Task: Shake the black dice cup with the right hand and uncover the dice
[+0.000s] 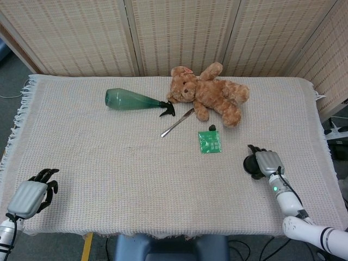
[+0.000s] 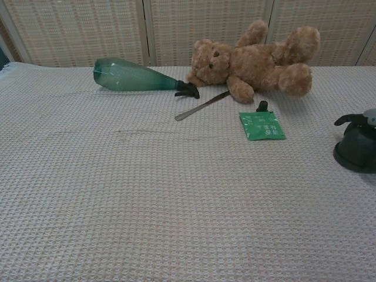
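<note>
The black dice cup (image 1: pixel 250 165) stands mouth down on the cloth at the right, also seen at the chest view's right edge as the cup (image 2: pixel 356 150). My right hand (image 1: pixel 267 161) lies over the cup's right side from above. Its dark fingers (image 2: pixel 351 119) reach along the cup's far side without closing around it. No dice show; whatever is under the cup is hidden. My left hand (image 1: pixel 31 194) rests at the table's near left corner, holding nothing, its fingers loosely apart.
At the back lie a green bottle (image 1: pixel 132 100) on its side, a brown teddy bear (image 1: pixel 209 92), a metal knife (image 1: pixel 177 122) and a green packet (image 1: pixel 209 141). The woven cloth (image 1: pixel 125 174) covers the table; its right edge runs to the right of my right hand.
</note>
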